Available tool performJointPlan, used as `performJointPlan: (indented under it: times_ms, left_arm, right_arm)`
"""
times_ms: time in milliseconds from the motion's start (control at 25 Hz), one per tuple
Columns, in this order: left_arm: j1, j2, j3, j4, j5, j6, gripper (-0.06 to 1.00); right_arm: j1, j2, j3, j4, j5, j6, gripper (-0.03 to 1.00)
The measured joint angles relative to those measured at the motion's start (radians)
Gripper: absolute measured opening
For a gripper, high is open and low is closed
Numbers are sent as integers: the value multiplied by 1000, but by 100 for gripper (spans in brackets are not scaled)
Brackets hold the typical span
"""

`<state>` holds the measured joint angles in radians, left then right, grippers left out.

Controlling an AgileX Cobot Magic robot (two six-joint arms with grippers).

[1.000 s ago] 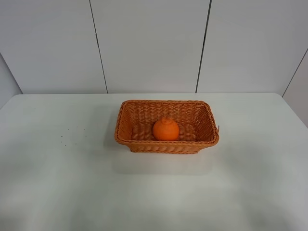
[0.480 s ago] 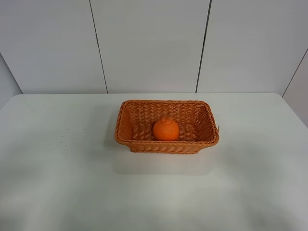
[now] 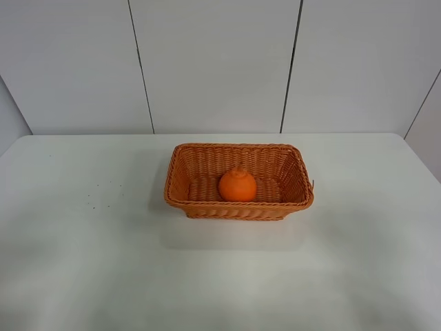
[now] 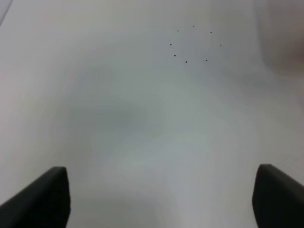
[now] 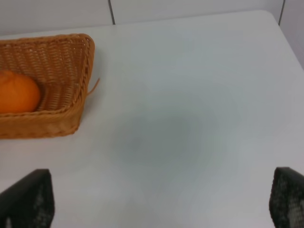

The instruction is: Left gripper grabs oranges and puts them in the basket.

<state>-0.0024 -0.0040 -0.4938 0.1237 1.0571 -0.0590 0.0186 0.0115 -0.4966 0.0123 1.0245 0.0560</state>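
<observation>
The orange sits inside the wicker basket, near the middle of its floor and just behind the front wall, knobbed top up. The basket rests on the white surface toward its far edge. The left pincer hangs over bare surface near a small ring of dark specks, fingers spread wide and holding nothing. The right pincer, likewise wide open and empty, hovers beside the basket's end.
</observation>
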Motion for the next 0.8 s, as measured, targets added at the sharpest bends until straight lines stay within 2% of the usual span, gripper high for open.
performJointPlan:
  times_ms: [800]
  left_arm:
    - [0, 0, 0, -4, 0, -30, 88]
  right_arm:
    - [0, 0, 0, 0, 0, 0, 69]
